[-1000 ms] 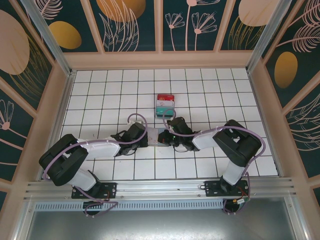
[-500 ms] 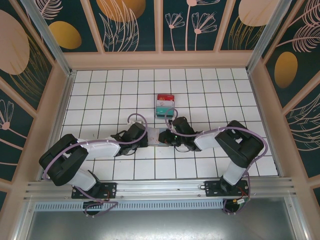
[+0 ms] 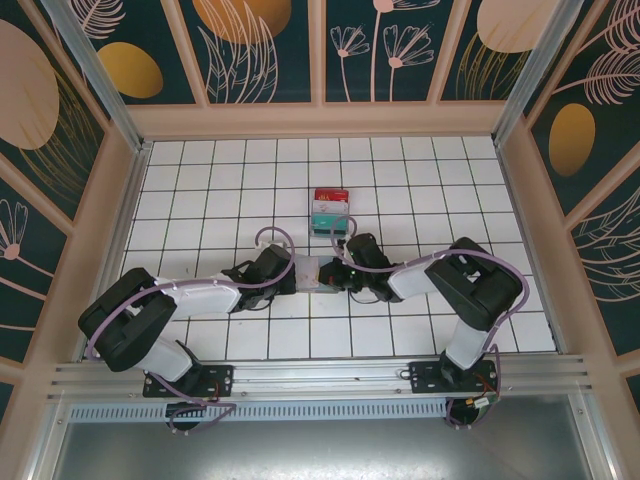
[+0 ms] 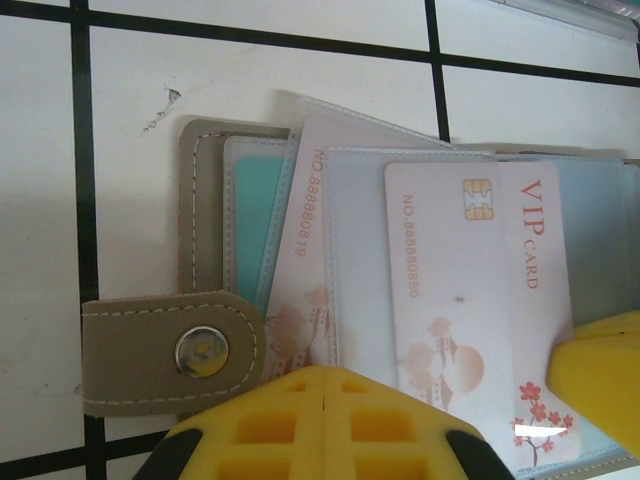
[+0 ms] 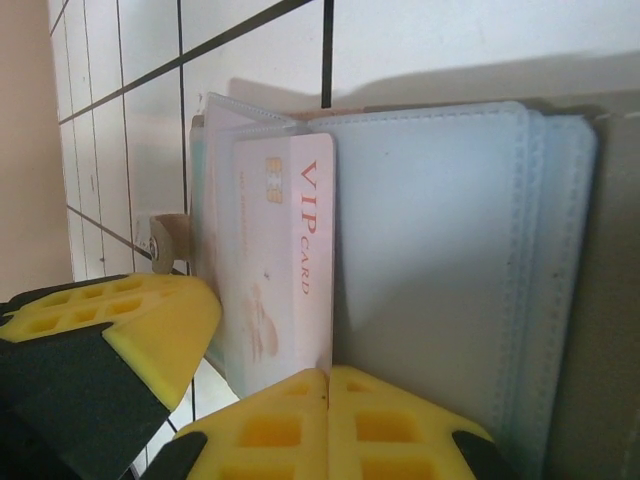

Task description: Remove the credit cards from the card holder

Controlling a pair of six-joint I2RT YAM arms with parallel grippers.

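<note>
Pressing its fingers shut on the near edge of the card holder (image 4: pixel 205 210), the left gripper is apparently keeping it in place on the bench (image 4: pixel 130 90). Facing it, the right gripper (image 5: pixel 328 385) is also clenched, its tips meeting at the end of the pink VIP card (image 5: pixel 285 250). Whether the card is nipped between them or merely pushed cannot be told. That card sticks partway out of a clear sleeve, with a second pink card (image 4: pixel 305 260) fanned out beside it. The holder lies open and flat in the middle of the bench, its snap tab (image 4: pixel 165 350) spread to one side, a little nearer the arms than the red, white and teal stack (image 3: pixel 330 211).

The step in hand looks like drawing the VIP card free. Doing it well means keeping the left gripper's pinch on the holder so it does not drag along. The right gripper needs a real pinch on the exposed end first, since a thin, slick card slips easily. The pull should then run straight along the sleeve rather than twisting.
</note>
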